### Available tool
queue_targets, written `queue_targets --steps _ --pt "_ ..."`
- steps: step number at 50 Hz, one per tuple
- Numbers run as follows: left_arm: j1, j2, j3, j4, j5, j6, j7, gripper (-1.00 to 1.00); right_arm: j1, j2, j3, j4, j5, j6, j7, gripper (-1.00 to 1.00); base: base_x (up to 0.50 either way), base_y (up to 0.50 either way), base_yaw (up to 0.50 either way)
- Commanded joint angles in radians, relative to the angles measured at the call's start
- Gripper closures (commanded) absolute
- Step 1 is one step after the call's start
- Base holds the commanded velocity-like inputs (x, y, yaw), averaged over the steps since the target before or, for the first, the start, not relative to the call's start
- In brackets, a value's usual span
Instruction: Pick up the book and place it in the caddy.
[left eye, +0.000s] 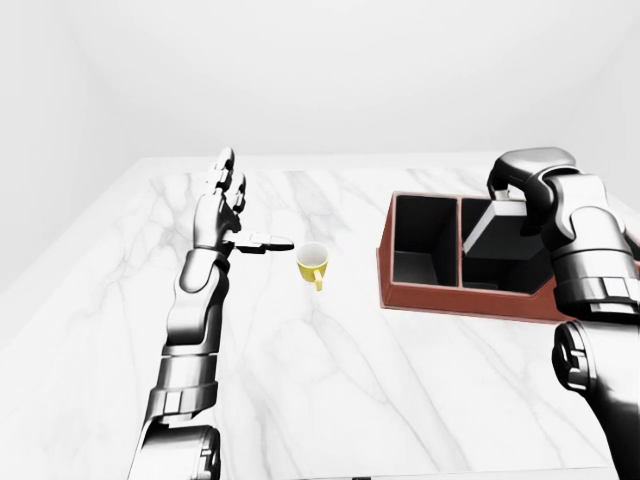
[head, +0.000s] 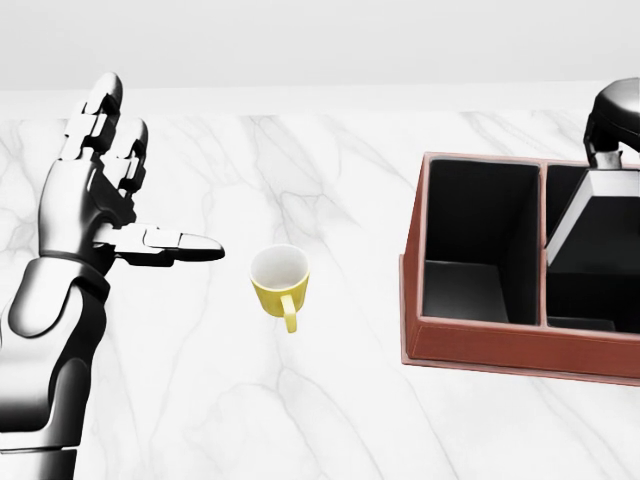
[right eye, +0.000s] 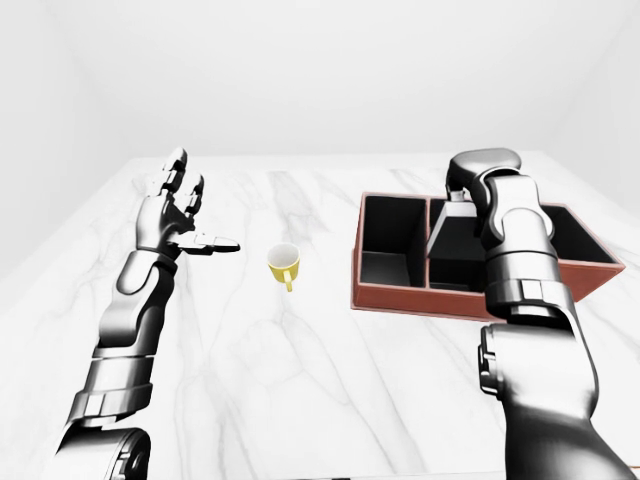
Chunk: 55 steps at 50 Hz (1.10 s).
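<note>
From my right-eye feed, the right hand sits upper right of centre, its fingers curled over the top edge of the book. I've got the book tilted and hanging down into the middle compartment of the red-brown caddy, which sits on the right side of the white marble worktop. My right forearm covers part of the caddy. Over at the upper left, the left hand is up with its fingers spread, nothing in it. A yellow mug stands between that hand and the caddy, apart from both.

The head view's right edge cuts off the caddy and book.
</note>
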Motion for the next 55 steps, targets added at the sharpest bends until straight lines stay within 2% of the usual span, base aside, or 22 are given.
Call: queue_targets --steps 1,18,36,55 --pt "0.008 -0.001 0.001 -0.015 -0.001 0.000 0.004 -1.00 -0.041 -0.011 0.013 0.073 -0.047 0.000 -0.109 1.00 0.00 0.00 0.00" --pt "0.002 -0.006 -0.004 0.005 0.006 0.000 0.011 -1.00 -0.008 -0.006 0.025 0.136 -0.080 0.000 -0.181 1.00 0.00 0.00 0.00" --pt "0.003 -0.009 -0.005 0.016 0.009 0.000 0.016 -1.00 -0.028 0.008 0.063 0.265 -0.126 0.000 -0.300 1.00 0.00 0.00 0.00" --pt "0.011 -0.007 -0.002 0.014 0.009 0.000 0.021 -1.00 -0.039 0.029 0.089 0.349 -0.149 0.000 -0.379 1.00 0.00 0.00 0.00"
